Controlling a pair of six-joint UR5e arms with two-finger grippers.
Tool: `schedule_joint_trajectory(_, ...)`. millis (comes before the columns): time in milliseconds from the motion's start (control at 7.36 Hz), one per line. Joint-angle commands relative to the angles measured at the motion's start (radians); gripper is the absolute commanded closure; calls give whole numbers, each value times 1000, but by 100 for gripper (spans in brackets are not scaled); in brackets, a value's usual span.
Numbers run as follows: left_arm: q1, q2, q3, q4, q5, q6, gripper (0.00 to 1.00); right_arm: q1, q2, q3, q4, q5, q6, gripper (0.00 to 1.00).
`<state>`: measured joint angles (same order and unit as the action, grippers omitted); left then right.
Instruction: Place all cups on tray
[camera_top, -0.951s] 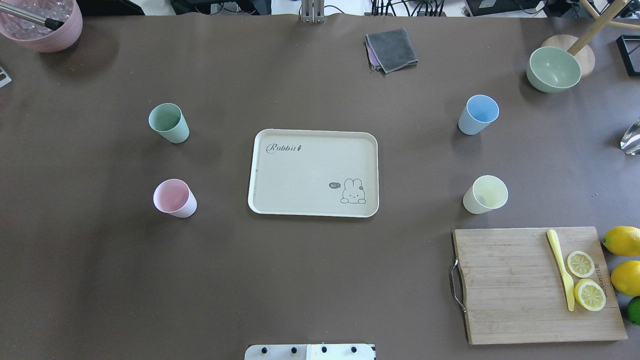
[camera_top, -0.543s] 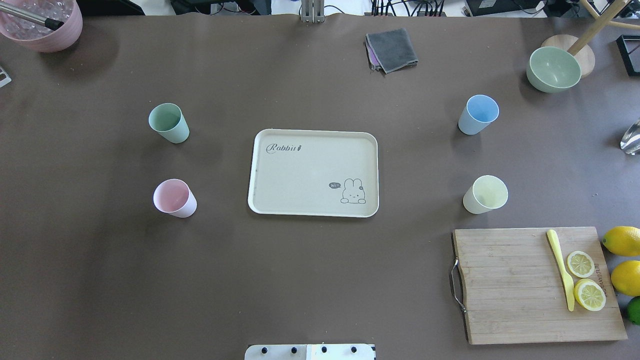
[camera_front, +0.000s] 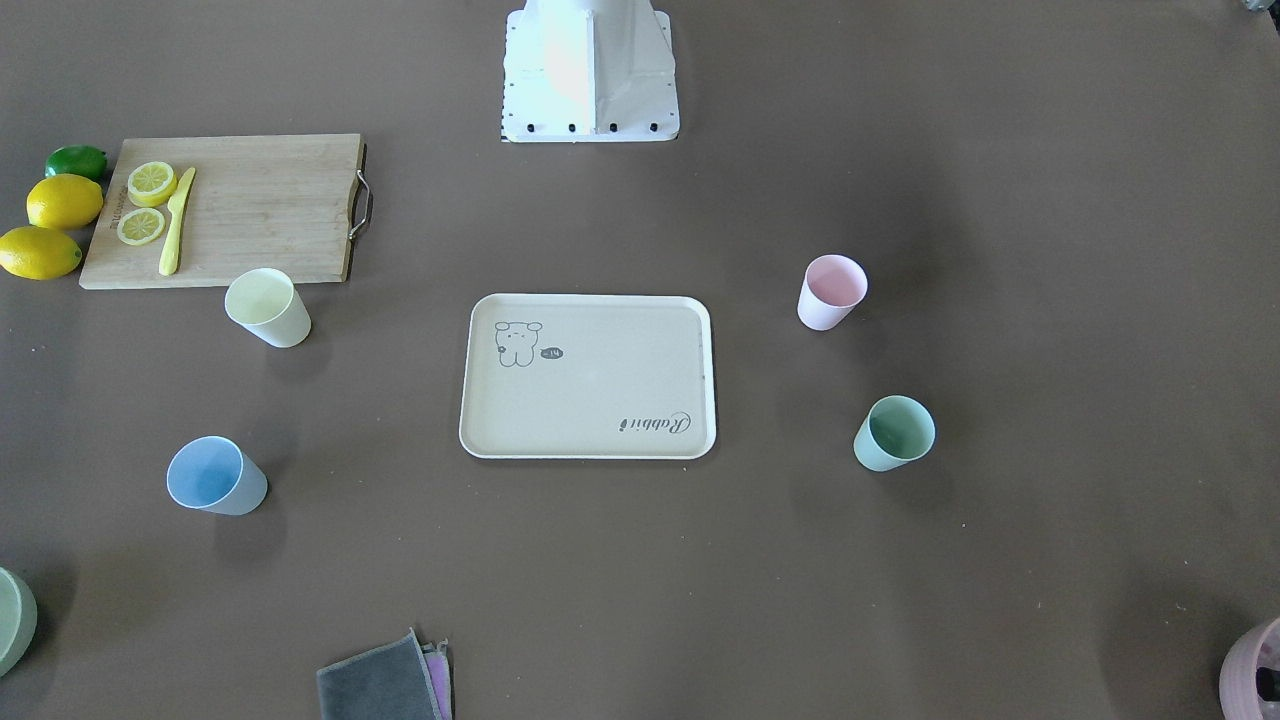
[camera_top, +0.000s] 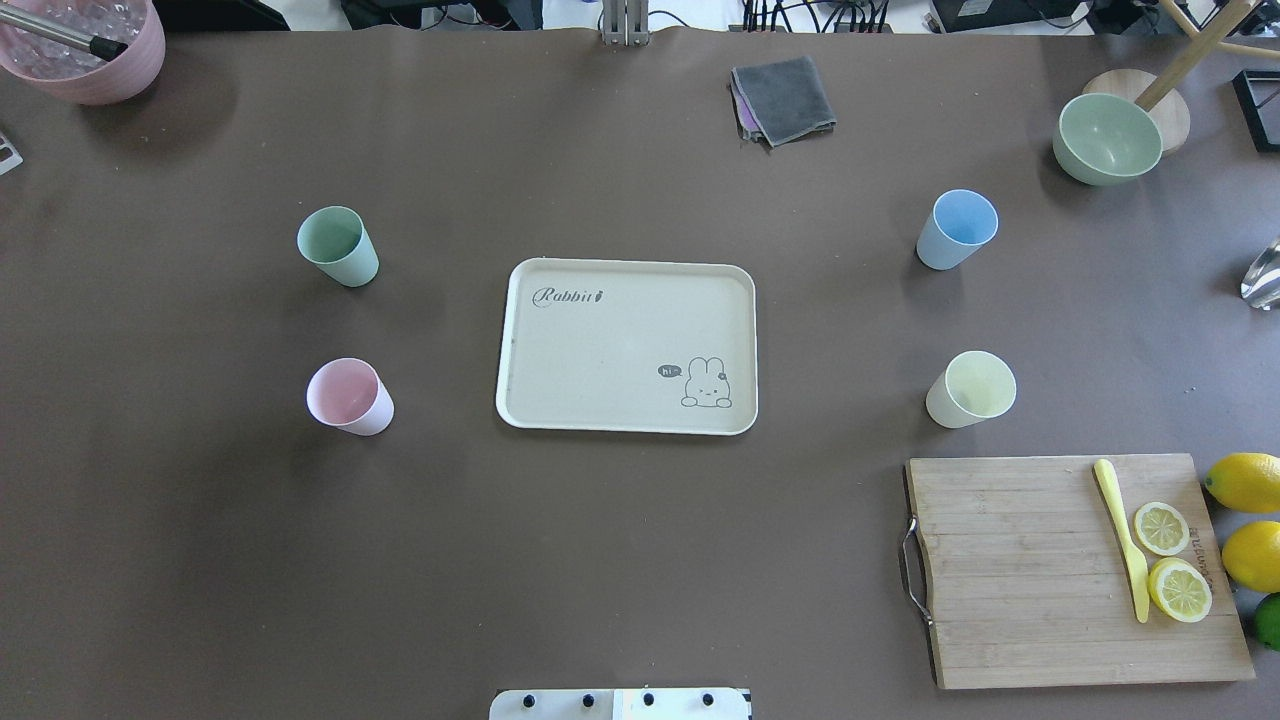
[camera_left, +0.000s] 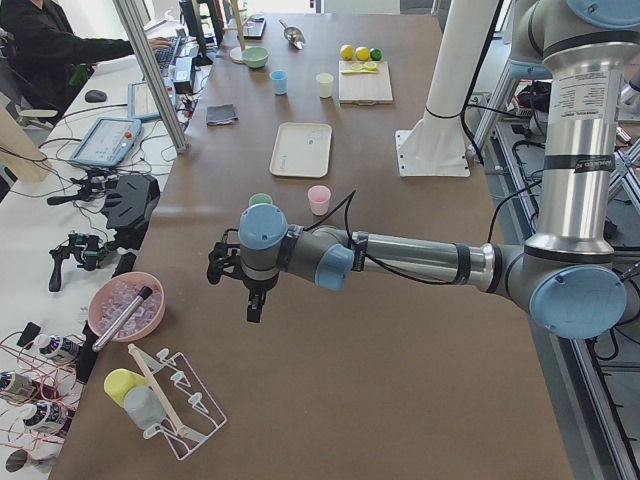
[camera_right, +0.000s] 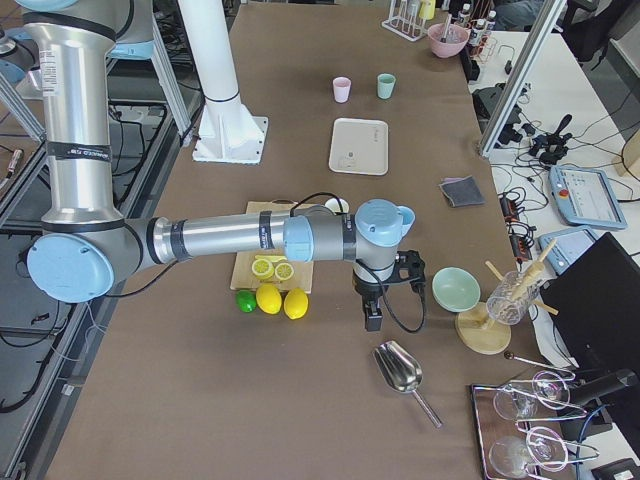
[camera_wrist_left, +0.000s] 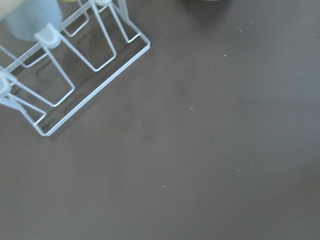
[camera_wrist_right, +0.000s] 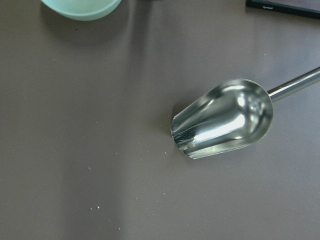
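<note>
Left gripper (camera_left: 254, 310) hangs with its fingers pointing down over the bare table (camera_top: 640, 560) at the robot's left end, with a wire rack (camera_wrist_left: 100, 88) near it. The right gripper (camera_right: 372, 318) hangs the same way at the opposite end, over a metal scoop (camera_wrist_right: 222, 117) and near a pale green bowl (camera_right: 458, 287). Whether either gripper's fingers stand apart or together cannot be told (only the side views show them).

The tray (camera_top: 505, 345) lies flat between the two grippers, well apart from both. Its long axis runs from one gripper toward the other, and its "Rabbit" script reads upright from the robot's side.

Between the left gripper and the tray stand the mint green cup (camera_top: 338, 246) and the pink cup (camera_top: 349, 396). Between the right gripper and the tray stand the light blue cup (camera_top: 957, 229) and the pale yellow cup (camera_top: 970, 389). All four cups are upright on the table, mouths up and narrow bases down, each apart from the tray.
</note>
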<state>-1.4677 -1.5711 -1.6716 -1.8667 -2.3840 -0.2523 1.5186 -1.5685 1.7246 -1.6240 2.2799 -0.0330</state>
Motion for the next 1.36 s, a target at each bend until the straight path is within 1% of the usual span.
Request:
schedule_joint_trajectory(0,128,-13,13,-165,-3,-34,2,-38,2,13,7,51,22,0)
schedule_joint_trajectory(136,165,-36,18,-210,-4,-208,2,-61,14,18,7,58,63,0)
schedule_joint_trajectory(272,196,-65,12,-247,-6,-296,2,-73,57,16,6,62,156,0)
schedule_joint_trajectory(408,231,-110,7,-243,-8,-311,2,-90,92,12,4,66,210,0)
schedule_joint_trajectory(543,304,-153,0,-236,12,-379,2,-141,97,21,6,56,219,0)
schedule_joint_trajectory(679,355,-203,-20,-236,58,-539,2,-165,123,20,6,56,276,0)
schedule_joint_trajectory(815,442,-205,-77,-233,116,-632,2,-182,128,18,13,55,318,0)
schedule_joint_trajectory(951,511,-204,-117,-232,176,-707,2,-189,119,15,73,55,323,0)
schedule_joint_trajectory(1223,639,-188,-146,-233,283,-777,2,-199,119,9,90,52,323,0)
